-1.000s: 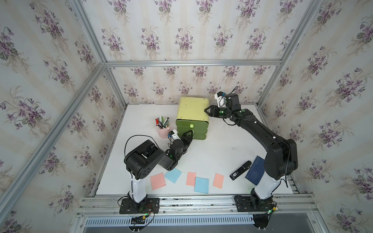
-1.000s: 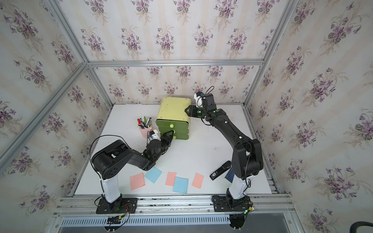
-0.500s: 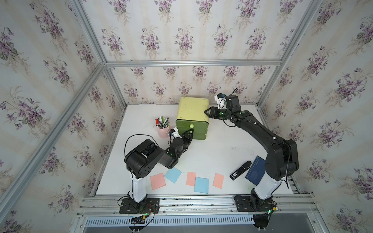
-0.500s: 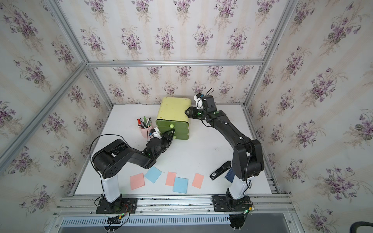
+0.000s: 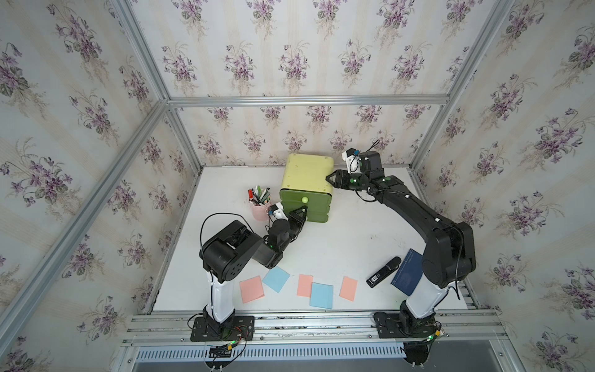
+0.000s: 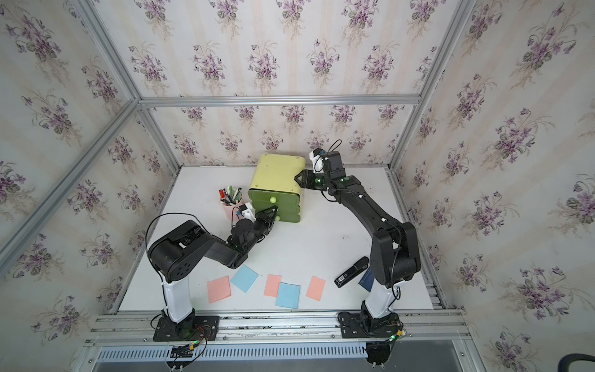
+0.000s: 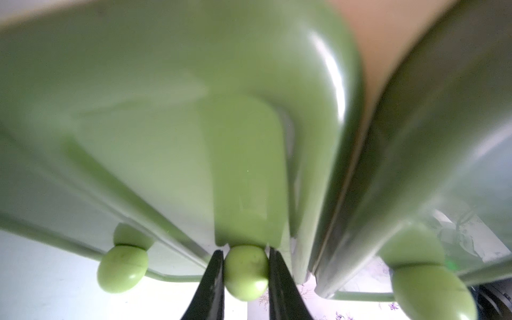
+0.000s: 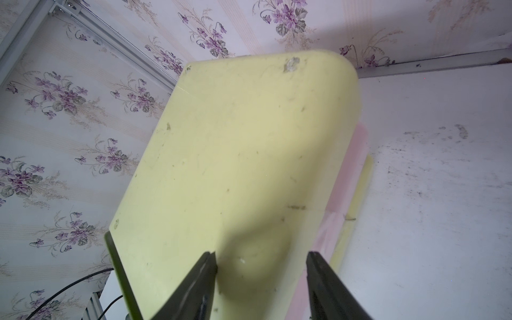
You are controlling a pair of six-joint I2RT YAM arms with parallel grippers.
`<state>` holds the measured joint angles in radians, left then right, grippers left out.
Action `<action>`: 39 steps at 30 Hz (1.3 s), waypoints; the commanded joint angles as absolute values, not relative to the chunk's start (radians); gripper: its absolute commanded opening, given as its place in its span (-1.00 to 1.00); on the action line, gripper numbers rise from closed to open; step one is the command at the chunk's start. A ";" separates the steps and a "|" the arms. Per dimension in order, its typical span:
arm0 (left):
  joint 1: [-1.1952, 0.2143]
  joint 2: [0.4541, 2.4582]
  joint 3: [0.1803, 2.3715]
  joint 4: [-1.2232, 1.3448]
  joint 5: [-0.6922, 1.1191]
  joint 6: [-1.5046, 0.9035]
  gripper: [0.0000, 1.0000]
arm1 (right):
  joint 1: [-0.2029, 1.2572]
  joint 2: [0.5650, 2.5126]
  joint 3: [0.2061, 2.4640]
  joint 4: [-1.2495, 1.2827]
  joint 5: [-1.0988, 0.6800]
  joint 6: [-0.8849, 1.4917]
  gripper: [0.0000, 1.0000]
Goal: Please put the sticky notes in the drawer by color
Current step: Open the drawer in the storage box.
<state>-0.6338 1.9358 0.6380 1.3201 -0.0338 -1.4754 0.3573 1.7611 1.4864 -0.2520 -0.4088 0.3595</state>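
Green in front and pale yellow on top, the drawer chest (image 5: pixel 306 174) stands at the far middle of the white table (image 5: pixel 338 232). All three of its drawers face the near side.

The left gripper (image 5: pixel 304 211) reaches up to the front of the chest. In the left wrist view, its two black jaws are clamped on the round knob (image 7: pixel 245 274) in the middle of the three, one jaw on each side. In both top views the top knob (image 5: pixel 303 199) shows just above the gripper.

The right gripper (image 5: pixel 326 178) is at the right edge of the chest's top. Its jaws are apart, with nothing between them, and the yellow top shows behind them in the right wrist view (image 8: pixel 261 253).

Five sticky notes (image 6: pixel 272 285) lie flat in a row along the near edge of the table, well apart from the chest. From left to right there is a pink note (image 5: pixel 251 289), a blue note (image 5: pixel 276 279), a pink note (image 5: pixel 305 285), a blue note (image 5: pixel 321 295) touching it, and a pink note (image 5: pixel 348 288).

A pink cup (image 5: pixel 260 211) full of pens stands just left of the chest. At the near right lie a black stick-shaped thing (image 5: pixel 384 272) and a dark blue book (image 5: pixel 407 272), partly hidden by the right arm.
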 commanded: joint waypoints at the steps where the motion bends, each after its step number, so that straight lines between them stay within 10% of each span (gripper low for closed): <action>1: -0.641 1.910 0.606 1.312 -0.020 -1.479 -0.68 | 0.357 1.777 1.505 -0.264 -0.403 0.355 0.13; 29: -0.803 1.440 0.329 0.993 -0.087 -1.439 -0.58 | 0.349 1.805 1.528 -0.273 -0.445 0.359 0.26; 39: -0.805 1.371 0.320 0.932 -0.088 -1.420 0.02 | 0.350 1.801 1.544 -0.286 -0.449 0.360 0.30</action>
<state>-0.8055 1.3674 0.3298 0.9020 -0.0826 -1.4452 0.3485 1.8015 1.5349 -0.2676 -0.4393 0.3630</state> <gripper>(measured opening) 0.494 0.650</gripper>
